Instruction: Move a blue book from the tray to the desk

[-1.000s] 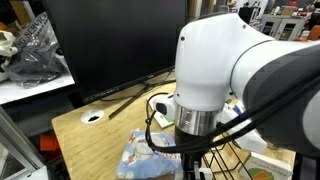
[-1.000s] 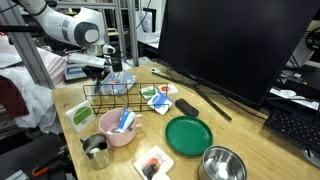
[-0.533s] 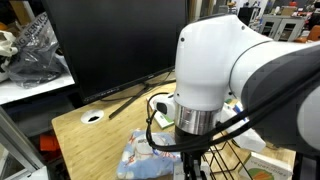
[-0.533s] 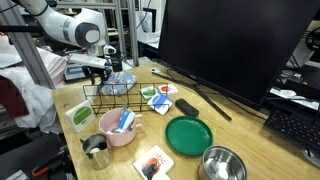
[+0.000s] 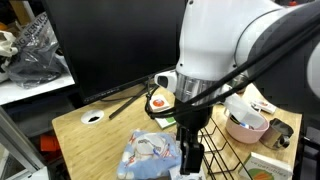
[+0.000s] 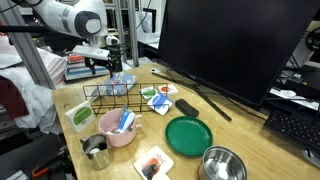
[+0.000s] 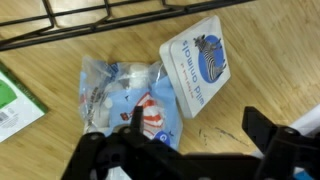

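A light-blue plastic bag [image 7: 125, 100] lies flat on the light-wood desk [image 7: 230, 110], just outside the black wire tray [image 7: 100, 15]. In both exterior views the blue bag [image 5: 150, 152] [image 6: 122, 80] rests beside the tray [image 6: 110, 100]. My gripper [image 7: 198, 130] hangs a little above the desk at the bag's edge. It is open, with part of the blue bag below its fingers [image 7: 262, 130]. From outside, the gripper [image 5: 190, 156] [image 6: 113, 68] points straight down next to the bag.
A small white book with a blue zebra [image 7: 197, 60] lies by the tray. A big monitor [image 6: 230, 45] stands behind. A pink bowl [image 6: 118, 128], green plate [image 6: 188, 133], metal bowl [image 6: 222, 163] and metal cup [image 6: 97, 150] crowd the desk. A cable hole [image 5: 93, 116] is near the corner.
The jaws have gone from shut to wide open, and the arm has lifted up off the white zebra book, which stays lying on the desk.
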Controlling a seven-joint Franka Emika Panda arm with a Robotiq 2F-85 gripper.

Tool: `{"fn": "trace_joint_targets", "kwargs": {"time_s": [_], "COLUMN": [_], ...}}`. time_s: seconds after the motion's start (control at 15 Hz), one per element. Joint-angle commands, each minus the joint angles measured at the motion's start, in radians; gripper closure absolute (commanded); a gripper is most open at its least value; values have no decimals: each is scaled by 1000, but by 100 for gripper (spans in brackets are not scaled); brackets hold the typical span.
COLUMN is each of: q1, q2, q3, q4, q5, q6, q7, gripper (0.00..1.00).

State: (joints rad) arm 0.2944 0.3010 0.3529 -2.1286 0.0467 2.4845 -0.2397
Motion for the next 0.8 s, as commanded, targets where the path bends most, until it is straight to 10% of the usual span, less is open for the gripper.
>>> {"fn": "trace_joint_targets", "kwargs": {"time_s": [0.0,0.73], "q1": [-14,-111], "q2": [-82,-430], "q3": [-9,-167], "q4": [-47,-282], "q5": [4,-39], "q6": [29,155], "q7": [18,318], "gripper": [0,0]}}
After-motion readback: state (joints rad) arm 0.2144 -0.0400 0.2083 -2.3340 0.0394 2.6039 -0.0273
